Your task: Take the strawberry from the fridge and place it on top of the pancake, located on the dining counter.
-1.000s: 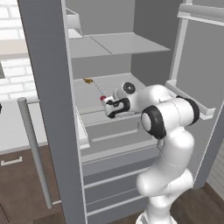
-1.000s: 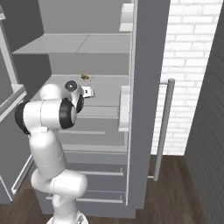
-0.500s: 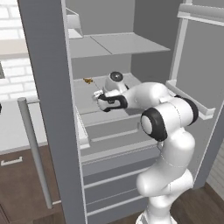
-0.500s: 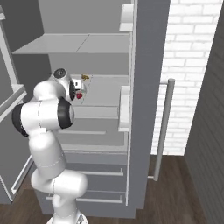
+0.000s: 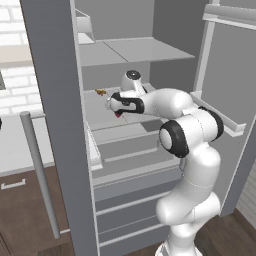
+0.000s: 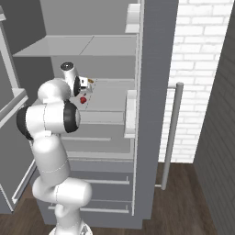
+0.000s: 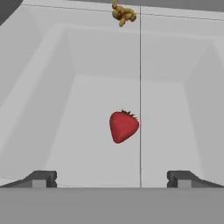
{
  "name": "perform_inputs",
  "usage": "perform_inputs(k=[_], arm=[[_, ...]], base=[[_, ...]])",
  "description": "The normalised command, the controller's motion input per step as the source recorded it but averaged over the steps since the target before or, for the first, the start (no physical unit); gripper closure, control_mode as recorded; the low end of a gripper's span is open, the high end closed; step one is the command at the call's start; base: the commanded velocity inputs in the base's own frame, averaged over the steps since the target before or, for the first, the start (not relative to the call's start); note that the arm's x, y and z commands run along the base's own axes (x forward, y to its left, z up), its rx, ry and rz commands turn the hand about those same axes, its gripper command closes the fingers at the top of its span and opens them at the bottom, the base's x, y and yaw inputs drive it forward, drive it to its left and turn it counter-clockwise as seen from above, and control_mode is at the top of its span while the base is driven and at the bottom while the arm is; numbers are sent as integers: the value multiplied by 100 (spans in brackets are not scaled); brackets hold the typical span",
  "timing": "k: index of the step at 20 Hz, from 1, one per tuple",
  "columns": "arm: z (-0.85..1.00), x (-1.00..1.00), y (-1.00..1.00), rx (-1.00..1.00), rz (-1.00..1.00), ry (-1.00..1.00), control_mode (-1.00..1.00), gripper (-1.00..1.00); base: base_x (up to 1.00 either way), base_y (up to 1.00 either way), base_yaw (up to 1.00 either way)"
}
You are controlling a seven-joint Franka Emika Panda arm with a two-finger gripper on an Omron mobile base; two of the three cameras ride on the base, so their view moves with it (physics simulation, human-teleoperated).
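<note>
The fridge [image 5: 50, 100] stands with its doors open, and my arm reaches onto a middle grey shelf [image 5: 100, 112]. The strawberry [image 7: 124, 127], small and bright red, lies on that shelf just ahead of my gripper [image 7: 111, 177]. The two dark fingertips stand wide apart with nothing between them. From the base cameras the strawberry [image 5: 118, 114] [image 6: 83, 99] shows just under the hand, with the gripper [image 5: 111, 105] [image 6: 85, 89] open over it and not touching it. The pancake and the dining counter are out of view.
A small yellow-brown food item [image 7: 124, 15] [image 5: 100, 92] lies further back on the same shelf. A door bin [image 6: 130, 112] juts out on the right side of the shelf. Another grey shelf [image 5: 125, 50] runs above the hand. Drawers [image 5: 135, 195] sit below.
The hand has risen and swung deeper into the fridge, to just above the strawberry. The strawberry has stayed where it was, and the gripper has stayed open.
</note>
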Motion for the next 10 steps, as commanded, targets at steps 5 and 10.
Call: perform_inputs(k=[5,10], arm=[[-16,0,0,0,0,0,-100,-100],[-25,0,0,0,-1,0,-100,-100]], base=[[0,0,0],[0,0,0]])
